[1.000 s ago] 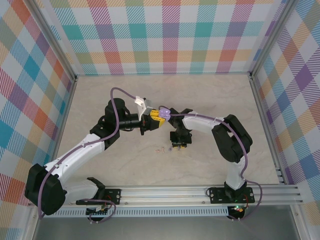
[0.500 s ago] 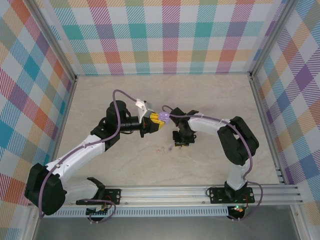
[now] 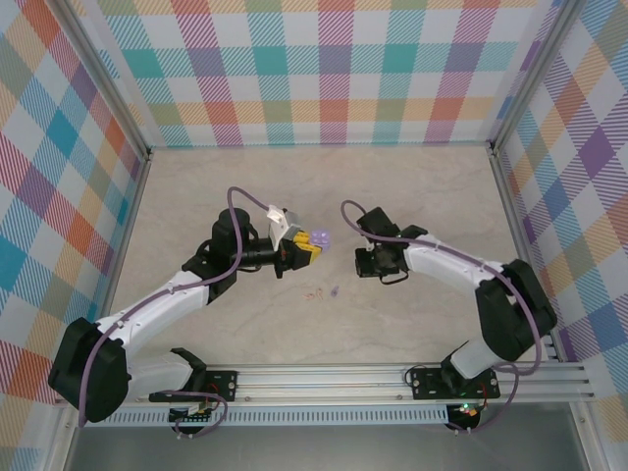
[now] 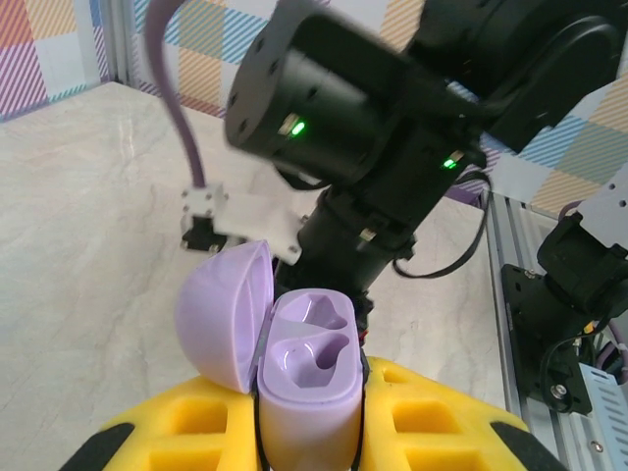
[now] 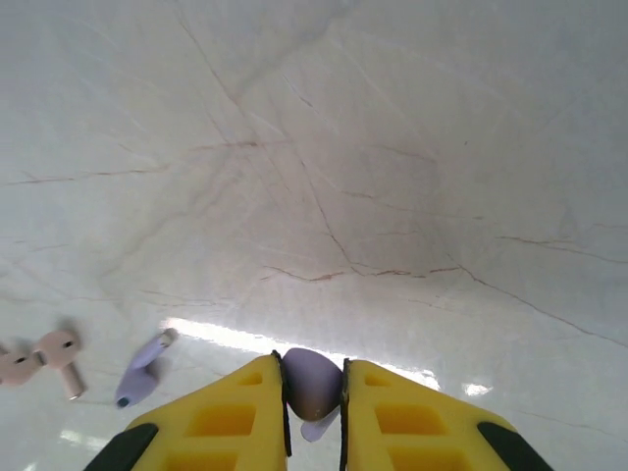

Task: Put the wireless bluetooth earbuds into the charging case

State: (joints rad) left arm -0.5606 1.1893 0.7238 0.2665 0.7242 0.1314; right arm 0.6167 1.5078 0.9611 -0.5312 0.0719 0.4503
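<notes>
Lilac charging case (image 4: 299, 368) clamped in the left tool (image 3: 302, 245), lid swung open sideways, sockets facing up. Right of the case, well apart: right tool (image 5: 312, 417) pinched on one lilac earbud (image 5: 310, 378) (stem back toward the wrist). Nearer the arm bases than the case, on the desk (image 3: 412, 196): second lilac earbud (image 5: 142, 368) lying slantwise, pink pair (image 5: 39, 358) just beside.

You're in robot test cell, lab-type setup. Marble-look tabletop (image 3: 245, 324) boxed on three sides by plaid-printed panels (image 3: 334, 69). Aluminium rail (image 3: 324, 376) at near edge carries two black arm bases (image 3: 446, 380). Purple cables (image 4: 175, 83) run exposed.
</notes>
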